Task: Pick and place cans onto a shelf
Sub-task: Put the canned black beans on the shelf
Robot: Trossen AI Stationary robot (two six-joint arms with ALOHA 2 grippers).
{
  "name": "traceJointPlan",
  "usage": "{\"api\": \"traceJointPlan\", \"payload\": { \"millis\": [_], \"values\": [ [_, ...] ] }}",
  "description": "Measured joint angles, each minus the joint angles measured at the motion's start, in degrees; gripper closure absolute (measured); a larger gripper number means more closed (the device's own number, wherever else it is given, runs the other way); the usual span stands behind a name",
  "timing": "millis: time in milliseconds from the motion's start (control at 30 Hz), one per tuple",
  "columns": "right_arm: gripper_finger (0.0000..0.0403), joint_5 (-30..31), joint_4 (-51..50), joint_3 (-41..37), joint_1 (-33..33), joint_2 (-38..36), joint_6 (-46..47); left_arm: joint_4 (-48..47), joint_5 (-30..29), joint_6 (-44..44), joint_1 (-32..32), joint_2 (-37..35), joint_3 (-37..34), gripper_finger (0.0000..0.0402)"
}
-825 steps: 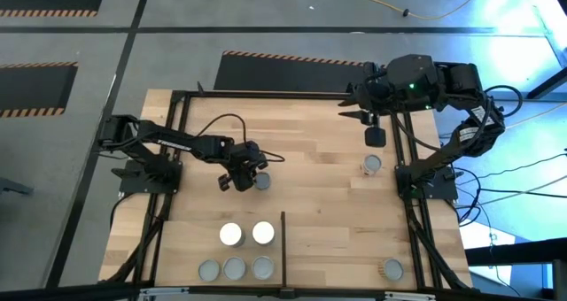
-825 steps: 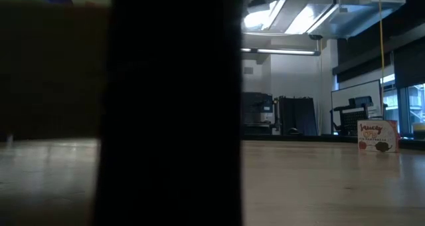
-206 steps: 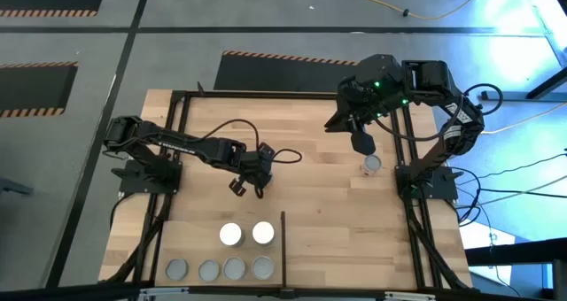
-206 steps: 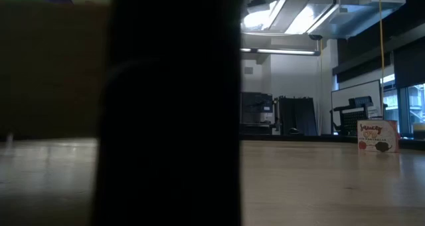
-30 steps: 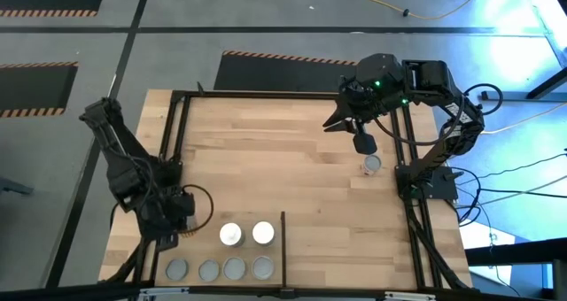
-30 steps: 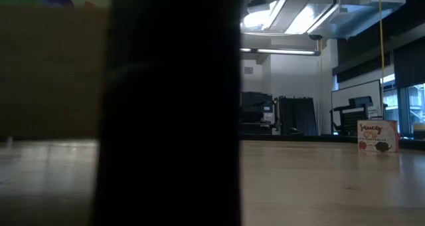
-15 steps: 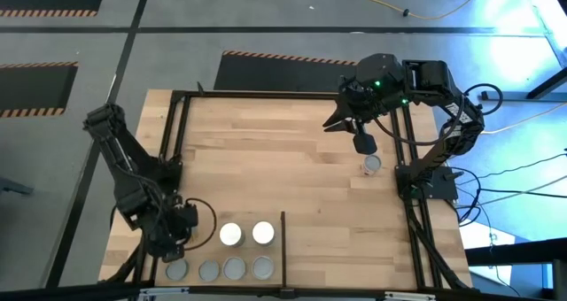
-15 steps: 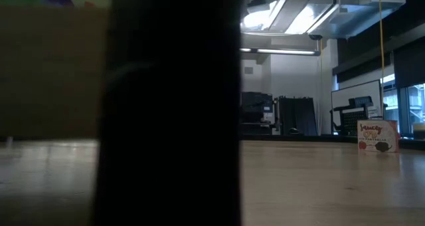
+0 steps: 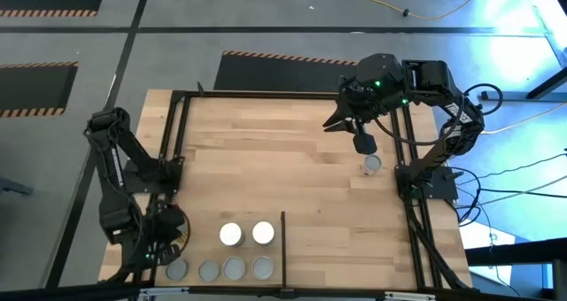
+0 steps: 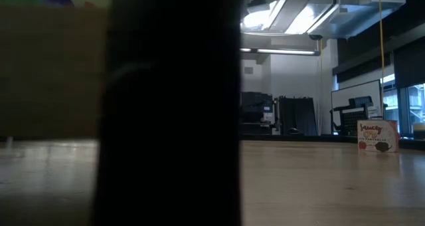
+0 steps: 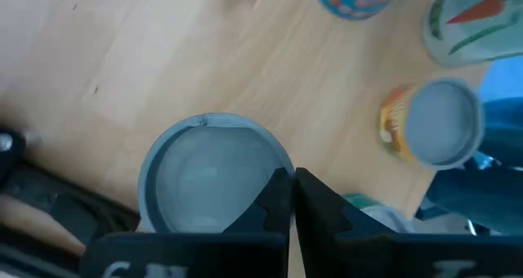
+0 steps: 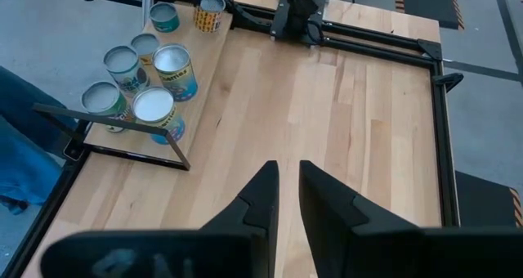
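Several cans stand upright on the shelf (image 9: 202, 248) at the table's near left: grey-topped ones in a near row (image 9: 234, 268) and two white-topped ones (image 9: 230, 235) behind them. My left gripper (image 9: 166, 241) is shut, pointing down over the leftmost cans, its tips (image 11: 292, 198) above a grey-topped can (image 11: 208, 180). A lone can (image 9: 371, 165) stands on the tabletop at the right. My right gripper (image 9: 361, 143) hangs slightly open and empty just beyond it; its wrist view (image 12: 288, 188) shows the shelf's cans (image 12: 154, 106) across the table. My left gripper's shut fingertips (image 11: 278, 192) stand from above over the rim (image 11: 274, 168) of the grey-topped can, which stays upright on the shelf. Whether they touch it I cannot tell.
The shelf's black divider bar (image 9: 283, 239) stands to the right of the cans. An orange-labelled can (image 11: 437, 123) stands next to the one under my left gripper. The table's black frame (image 9: 266, 94) runs along its edges. A dark post fills the low view (image 10: 169, 106).
My left gripper has moved toward the table's near edge and slightly left, coming over the leftmost cans on the shelf, as its arm folds back. The can at the table's near right is gone from there, and the shelf's near row has gained a can.
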Motion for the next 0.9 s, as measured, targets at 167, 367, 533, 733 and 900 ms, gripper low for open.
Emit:
{"api": "traceJointPlan", "payload": {
  "millis": [167, 367, 533, 733, 900],
  "values": [
    [0.0349, 0.02, 0.02, 0.00, 0.00, 0.00, 0.00, -0.63, 0.01, -5.64, -3.55, 2.77, 0.11, 0.0401],
    [0.0349, 0.02, 1.08, 0.00, -0.01, 0.00, 0.00, -0.09, -1.10, -10.69, -5.80, 4.86, 0.12, 0.0401],
    [0.0349, 0.02, 1.60, 0.00, 0.01, 0.00, 0.02, -0.16, -1.10, -10.57, -5.95, 4.92, 0.15, 0.0401],
    [0.0349, 0.02, 1.60, 0.00, -0.01, 0.00, 0.02, -0.02, -1.07, -10.57, -5.95, 4.94, 0.13, 0.0395],
    [0.0349, 0.03, 1.60, 0.00, 0.00, 0.00, 0.02, 0.07, -1.04, -10.56, -5.95, 4.94, 0.11, 0.0386]
  ]
}}
